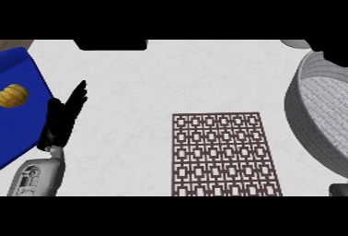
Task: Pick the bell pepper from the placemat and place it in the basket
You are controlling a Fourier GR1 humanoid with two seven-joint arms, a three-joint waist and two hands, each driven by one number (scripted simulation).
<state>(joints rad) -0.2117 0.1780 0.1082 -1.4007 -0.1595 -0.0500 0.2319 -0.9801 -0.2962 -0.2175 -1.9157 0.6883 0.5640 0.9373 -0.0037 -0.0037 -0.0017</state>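
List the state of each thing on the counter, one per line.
Pepper: lying on the blue mat, not held.
Patterned mat: flat, nothing on it.
Basket: upright, nothing visible inside.
Left hand: open, fingers up, holding nothing.

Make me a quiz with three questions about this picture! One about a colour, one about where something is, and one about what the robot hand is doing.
1. What colour is the basket?
A red
B grey
C green

2. Where is the yellow bell pepper?
A in the basket
B on the blue mat
C on a plate

3. How is the left robot hand?
A open, holding nothing
B curled round the pepper
C inside the basket

Answers:
1 B, its woven wall is grey.
2 B, it lies on the blue mat at the far left.
3 A, its fingers are straight and the pepper lies apart from it.
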